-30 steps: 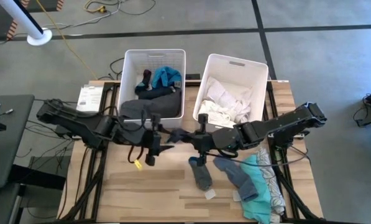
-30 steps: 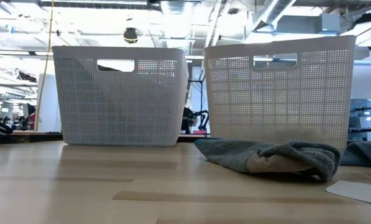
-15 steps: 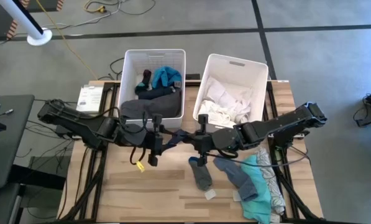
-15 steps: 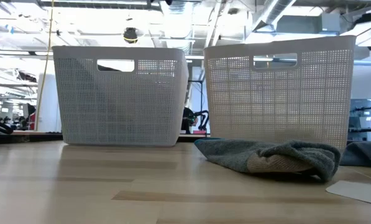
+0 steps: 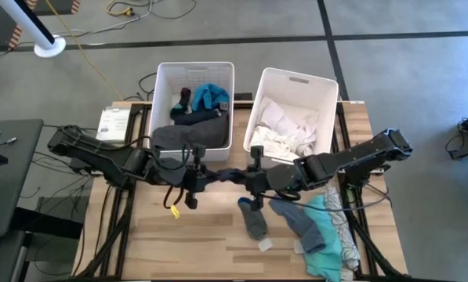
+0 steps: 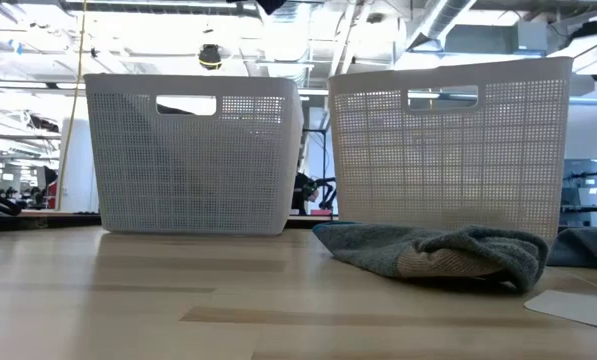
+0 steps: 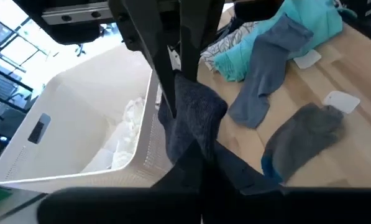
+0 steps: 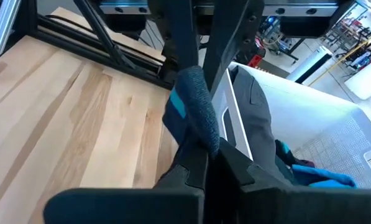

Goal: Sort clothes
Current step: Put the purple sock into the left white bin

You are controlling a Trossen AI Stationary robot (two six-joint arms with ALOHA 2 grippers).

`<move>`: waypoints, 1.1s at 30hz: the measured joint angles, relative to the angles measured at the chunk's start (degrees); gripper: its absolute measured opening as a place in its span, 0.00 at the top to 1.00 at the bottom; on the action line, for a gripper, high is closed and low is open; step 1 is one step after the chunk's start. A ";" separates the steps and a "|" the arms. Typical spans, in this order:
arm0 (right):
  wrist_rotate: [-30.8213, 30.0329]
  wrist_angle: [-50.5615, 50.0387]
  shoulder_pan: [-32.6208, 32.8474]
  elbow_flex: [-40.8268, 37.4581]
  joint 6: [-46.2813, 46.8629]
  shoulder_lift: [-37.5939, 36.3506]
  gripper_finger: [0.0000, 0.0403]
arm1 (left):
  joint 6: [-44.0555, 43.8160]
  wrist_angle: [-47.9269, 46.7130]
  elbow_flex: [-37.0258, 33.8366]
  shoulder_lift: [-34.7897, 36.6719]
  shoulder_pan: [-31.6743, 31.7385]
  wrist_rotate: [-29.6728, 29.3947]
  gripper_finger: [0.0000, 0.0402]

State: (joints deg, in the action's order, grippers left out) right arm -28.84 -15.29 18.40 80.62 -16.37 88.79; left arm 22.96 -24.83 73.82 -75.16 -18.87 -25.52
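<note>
A dark navy sock (image 5: 225, 173) with a teal patch spans the gap between my two grippers, above the table in front of the bins. My left gripper (image 5: 196, 177) is shut on its left end and my right gripper (image 5: 253, 177) on its right end. More clothes lie on the table to the near right: a grey sock (image 5: 254, 220), a blue-grey sock (image 5: 300, 220), a teal garment (image 5: 328, 229) and a patterned white piece (image 5: 340, 222). The low view shows the grey sock (image 6: 438, 255) lying flat on the wood. My left gripper pinches one end of the sock (image 7: 194, 149) between its two fingers, coming about level from the table's left. The sock runs on from there to the other gripper, clear of the table. My right gripper pinches the opposite end of the sock (image 8: 196, 144) between its two fingers, coming about level from the table's right. The sock is bunched and hangs clear of the table between the two holds.
Two white bins stand at the far edge. The left bin (image 5: 165, 94) holds dark and blue clothes, and a grey garment (image 5: 188, 138) lies inside behind its near rim. The right bin (image 5: 328, 102) holds white clothes. White tags (image 5: 265, 245) lie on the near table.
My left gripper, which was open beside the sock hanging from my right gripper, has shut on the sock's free end. The sock now spans between both grippers. Neither arm has shifted much.
</note>
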 joint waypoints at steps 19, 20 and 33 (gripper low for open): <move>-10.85 -7.34 0.51 0.00 1.81 0.00 0.64 | 11.51 1.64 0.00 4.94 4.05 -12.87 1.00; -12.31 -7.55 0.66 0.00 1.82 0.00 0.60 | 11.99 1.56 0.00 5.26 4.99 -13.17 1.00; -19.28 -14.43 4.82 0.00 7.66 0.00 0.37 | 15.43 -2.03 0.02 6.57 26.54 -18.91 1.00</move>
State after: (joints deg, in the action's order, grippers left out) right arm -48.12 -29.72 23.22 80.62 -8.71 88.79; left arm 38.39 -26.86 73.84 -68.58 7.67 -44.43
